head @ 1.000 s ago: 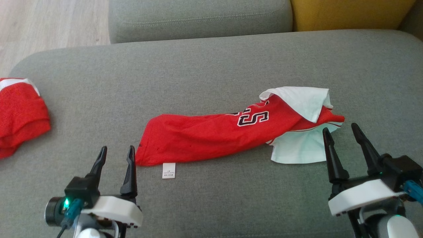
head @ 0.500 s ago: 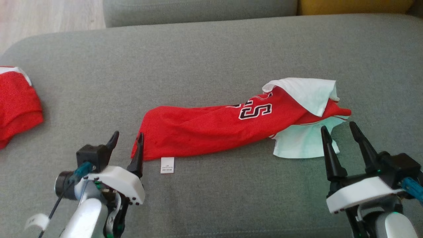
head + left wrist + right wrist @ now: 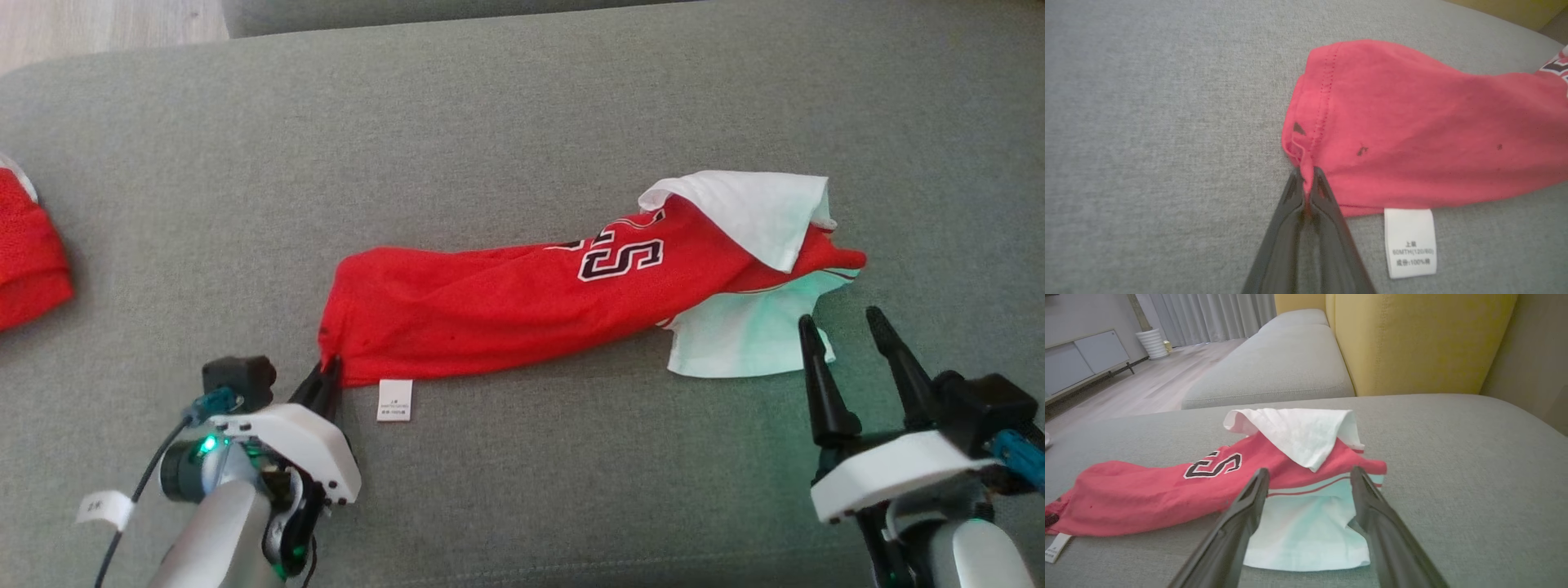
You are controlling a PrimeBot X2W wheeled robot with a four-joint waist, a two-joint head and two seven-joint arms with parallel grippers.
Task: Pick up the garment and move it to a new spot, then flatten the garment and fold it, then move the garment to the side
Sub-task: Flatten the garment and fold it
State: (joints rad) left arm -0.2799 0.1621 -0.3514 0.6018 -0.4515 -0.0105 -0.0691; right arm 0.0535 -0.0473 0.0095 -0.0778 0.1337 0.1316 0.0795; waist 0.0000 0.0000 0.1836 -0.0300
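Red jersey (image 3: pixel 506 314) stretched crosswise on the grey cushion (image 3: pixel 522 106), pinched at its left end.
The left gripper (image 3: pixel 328 377) is clamped on the hem corner, fingers pressed together over a fold of red cloth, just beside the white label (image 3: pixel 395 400). The jersey's long axis runs left to right, angling slightly away from the robot toward its white end. There the right gripper (image 3: pixel 839 318) hangs with fingers spread, holding nothing, tips at the near edge of the white cloth, so it looks the nearer arm for that end.
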